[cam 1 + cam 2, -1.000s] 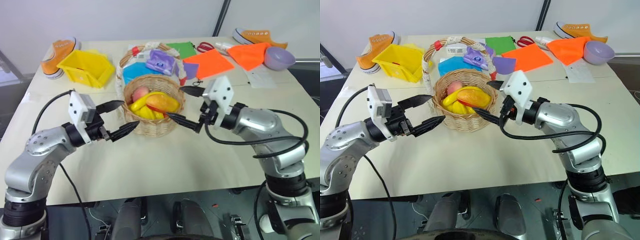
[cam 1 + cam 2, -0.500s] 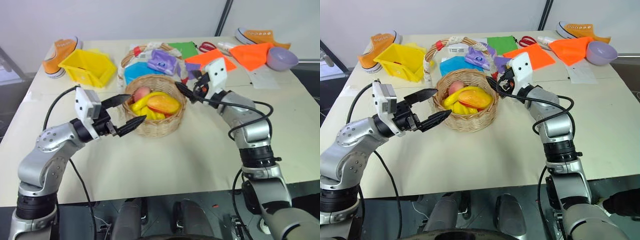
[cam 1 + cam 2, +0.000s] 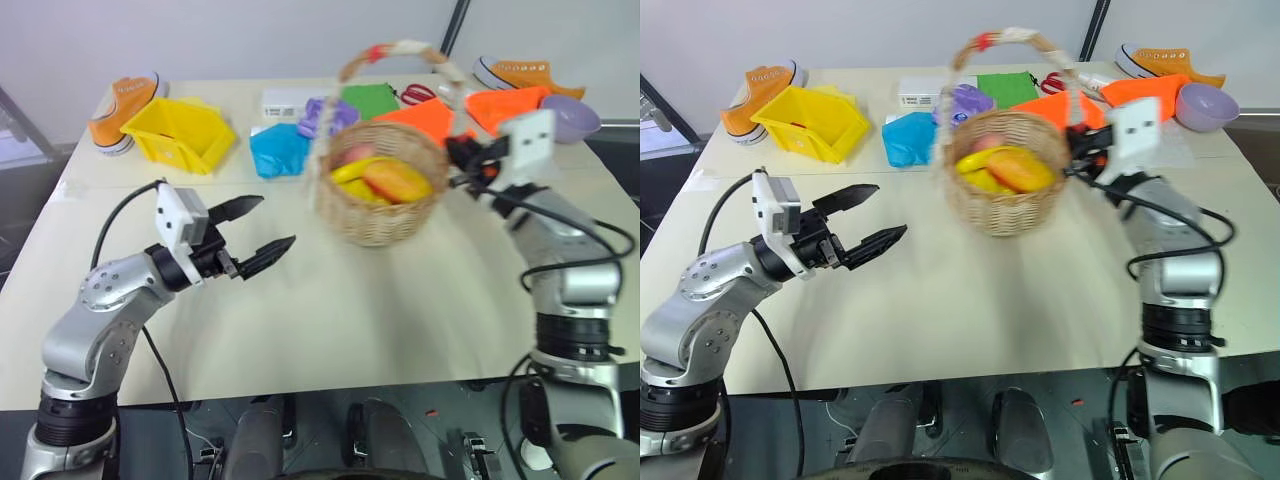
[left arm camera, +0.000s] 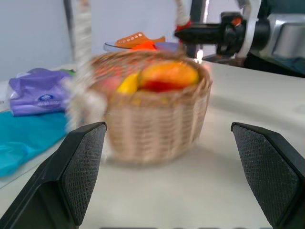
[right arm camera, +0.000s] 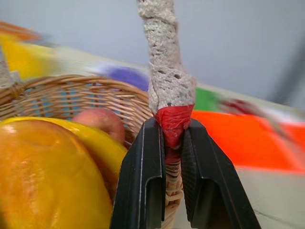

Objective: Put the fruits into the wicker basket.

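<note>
The wicker basket [image 3: 385, 205] is right of the table's middle, blurred with motion. Inside it lie the mango [image 3: 398, 180], the banana [image 3: 350, 172] and a peach-coloured fruit [image 5: 97, 120]. My right gripper [image 5: 172, 125] is shut on the red band at the foot of the basket's handle [image 5: 167, 86], at the basket's right side [image 3: 455, 152]. My left gripper [image 3: 275, 222] hangs open and empty over the table, well left of the basket. In the left wrist view the basket [image 4: 152, 129] shows ahead between its spread fingers.
At the back left stand a yellow bin [image 3: 180, 132] and an orange shoe [image 3: 122, 105]. Behind the basket lie a blue cloth [image 3: 280, 152], a purple bag [image 3: 325, 115], a green cloth [image 3: 370, 98] and orange cloths [image 3: 510, 100]. A purple bowl [image 3: 572, 115] and a second shoe [image 3: 525, 72] sit far right.
My right gripper went from open to shut on the handle's foot and swung right, taking the basket and its fruits with it. The left arm stayed about where it was.
</note>
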You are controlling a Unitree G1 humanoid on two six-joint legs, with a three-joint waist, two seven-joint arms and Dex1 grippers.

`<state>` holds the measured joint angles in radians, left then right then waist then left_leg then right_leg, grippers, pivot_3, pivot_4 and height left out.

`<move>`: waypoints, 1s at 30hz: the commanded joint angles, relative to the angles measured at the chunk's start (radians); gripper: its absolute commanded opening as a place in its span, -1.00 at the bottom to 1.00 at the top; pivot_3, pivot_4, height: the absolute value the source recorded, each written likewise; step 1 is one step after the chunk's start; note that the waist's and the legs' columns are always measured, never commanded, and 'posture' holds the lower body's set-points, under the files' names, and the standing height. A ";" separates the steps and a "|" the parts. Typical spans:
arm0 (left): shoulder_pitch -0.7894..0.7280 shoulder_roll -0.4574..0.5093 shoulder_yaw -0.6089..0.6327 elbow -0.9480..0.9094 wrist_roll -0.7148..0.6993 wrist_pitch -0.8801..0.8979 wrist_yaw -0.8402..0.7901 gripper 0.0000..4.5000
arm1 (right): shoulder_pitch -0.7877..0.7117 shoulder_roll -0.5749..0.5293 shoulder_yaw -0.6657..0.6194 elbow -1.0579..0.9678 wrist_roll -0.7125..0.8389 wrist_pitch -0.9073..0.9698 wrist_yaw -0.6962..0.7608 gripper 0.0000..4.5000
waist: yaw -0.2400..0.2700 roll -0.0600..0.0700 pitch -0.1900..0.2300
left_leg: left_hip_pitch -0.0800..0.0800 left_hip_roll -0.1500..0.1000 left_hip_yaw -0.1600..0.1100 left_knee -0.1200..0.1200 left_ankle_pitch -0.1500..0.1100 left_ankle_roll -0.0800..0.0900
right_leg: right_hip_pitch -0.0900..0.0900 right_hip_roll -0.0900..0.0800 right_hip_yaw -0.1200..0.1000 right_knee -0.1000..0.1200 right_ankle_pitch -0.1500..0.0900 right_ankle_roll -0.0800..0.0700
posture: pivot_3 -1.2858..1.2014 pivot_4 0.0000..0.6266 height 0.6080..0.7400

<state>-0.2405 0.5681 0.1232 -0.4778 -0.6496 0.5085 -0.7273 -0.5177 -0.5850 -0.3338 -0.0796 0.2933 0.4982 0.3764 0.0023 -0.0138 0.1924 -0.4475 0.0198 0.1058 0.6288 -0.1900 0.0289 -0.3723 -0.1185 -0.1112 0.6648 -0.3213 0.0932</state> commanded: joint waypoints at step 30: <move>0.083 -0.001 0.069 0.364 0.232 -0.202 0.065 1.00 | 0.664 -0.027 -0.208 -0.303 0.195 -0.160 0.230 0.24 | -0.017 0.006 -0.003 | 0.004 0.002 0.001 0.000 -0.004 0.007 | 0.003 0.001 0.001 0.000 0.000 0.000 | 0.03 -0.52 0.84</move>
<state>-0.1807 0.5593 0.1497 -0.1385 -0.4440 0.3502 -0.6740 0.1322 -0.6193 -0.6042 -0.3033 0.4584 0.3592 0.5470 -0.0151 -0.0075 0.1896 -0.4425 0.0224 0.1065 0.6283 -0.1946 0.0355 -0.3693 -0.1177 -0.1096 0.6646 -0.3214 0.0933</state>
